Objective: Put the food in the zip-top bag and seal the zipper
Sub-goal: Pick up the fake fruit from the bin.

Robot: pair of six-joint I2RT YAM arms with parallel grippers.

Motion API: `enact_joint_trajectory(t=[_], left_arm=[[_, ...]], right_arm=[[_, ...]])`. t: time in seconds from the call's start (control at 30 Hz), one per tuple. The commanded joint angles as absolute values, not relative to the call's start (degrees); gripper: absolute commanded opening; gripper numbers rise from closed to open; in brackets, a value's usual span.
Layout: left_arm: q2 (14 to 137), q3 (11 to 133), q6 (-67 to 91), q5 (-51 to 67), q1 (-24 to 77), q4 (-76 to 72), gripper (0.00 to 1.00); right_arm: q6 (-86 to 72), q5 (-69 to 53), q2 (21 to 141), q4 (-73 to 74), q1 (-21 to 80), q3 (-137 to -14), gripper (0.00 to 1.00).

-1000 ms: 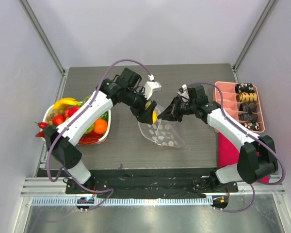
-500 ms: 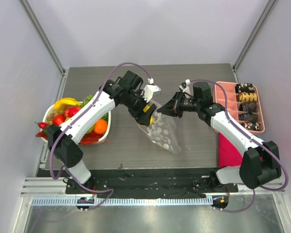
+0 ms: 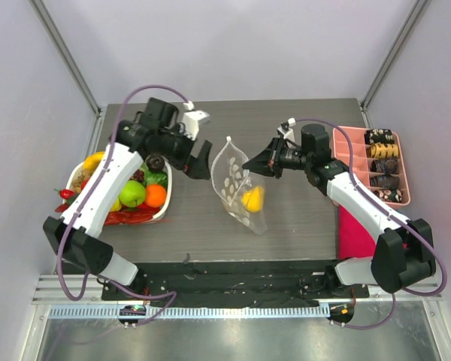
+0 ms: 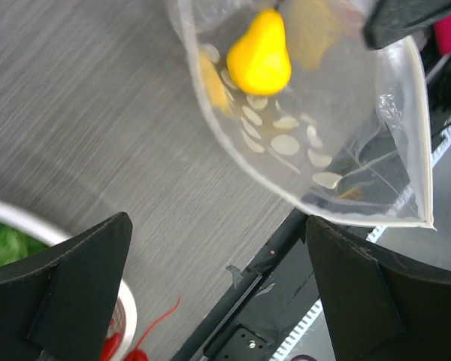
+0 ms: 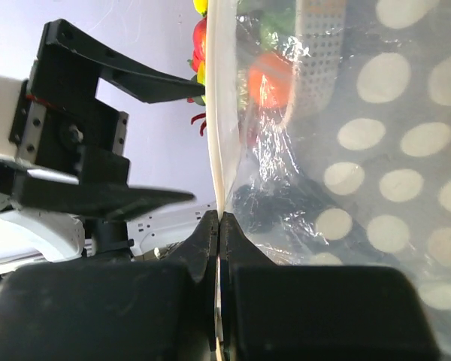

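The dotted zip-top bag hangs upright at the table's middle with its mouth open. A yellow toy fruit lies inside it; it also shows in the left wrist view. My right gripper is shut on the bag's mouth edge, pinching the zipper strip between its jaws. My left gripper is open and empty, just left of the bag. The green apple, orange and other toy fruits lie in the white basket at the left.
A pink compartment tray with mostly dark rolled socks stands at the right. A magenta block lies in front of it by the right arm. The basket's rim shows at the lower left of the left wrist view.
My left gripper let go of the yellow fruit inside the bag, opened and drew back left toward the basket. My right gripper stayed shut on the bag's edge; the bag now hangs more upright.
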State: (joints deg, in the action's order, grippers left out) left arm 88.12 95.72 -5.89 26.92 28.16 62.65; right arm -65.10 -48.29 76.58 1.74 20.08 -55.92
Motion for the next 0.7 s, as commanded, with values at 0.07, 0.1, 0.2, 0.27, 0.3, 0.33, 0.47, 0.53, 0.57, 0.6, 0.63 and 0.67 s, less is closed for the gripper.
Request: enact_joint_trajectory(t=[0.07, 0.1, 0.2, 0.27, 0.3, 0.33, 0.47, 0.53, 0.57, 0.6, 0.63, 0.67], left_arm=[[81.65, 94.30, -2.10, 30.59, 15.77, 62.48, 1.00], [81.65, 94.83, -2.72, 30.76, 13.38, 64.40, 1.00], [82.09, 98.69, -6.75, 28.75, 4.94, 69.15, 1.00], [82.61, 101.77, -10.78, 26.73, 0.29, 71.80, 1.00], [82.97, 102.73, -12.38, 25.59, -2.43, 74.76, 1.00], [83.23, 104.40, -13.61, 25.14, -4.46, 76.10, 1.00], [85.25, 107.30, -21.25, 22.07, -11.06, 81.03, 1.00], [88.75, 110.63, -31.51, 23.81, -14.76, 86.53, 1.00], [90.51, 114.74, -35.47, 23.64, -15.72, 88.40, 1.00], [93.92, 116.52, -41.51, 22.86, -16.25, 89.55, 1.00], [95.43, 118.02, -43.83, 22.24, -18.52, 91.13, 0.99], [96.75, 119.78, -46.38, 22.85, -19.76, 91.75, 0.99]], right_arm=[[-62.58, -46.67, 72.96, 1.67, 19.95, -55.55, 0.01], [-62.06, -46.06, 72.60, 2.45, 19.78, -54.94, 0.01], [-60.65, -45.70, 71.55, 4.04, 19.16, -53.79, 0.01], [-59.42, -45.53, 71.19, 4.83, 18.99, -53.35, 0.01], [-58.98, -45.35, 71.10, 5.70, 18.81, -53.26, 0.01], [-58.54, -45.18, 71.02, 6.06, 18.81, -53.26, 0.01], [-57.13, -44.74, 70.66, 6.59, 18.72, -52.21, 0.01], [-56.78, -44.83, 70.58, 6.77, 18.72, -51.86, 0.01], [-56.60, -44.91, 70.66, 6.94, 18.81, -51.77, 0.01], [-55.91, -44.83, 70.66, 7.29, 18.81, -51.77, 0.01], [-55.29, -44.91, 70.84, 7.56, 18.72, -51.85, 0.01], [-54.85, -44.83, 70.93, 7.99, 18.81, -52.29, 0.01]])
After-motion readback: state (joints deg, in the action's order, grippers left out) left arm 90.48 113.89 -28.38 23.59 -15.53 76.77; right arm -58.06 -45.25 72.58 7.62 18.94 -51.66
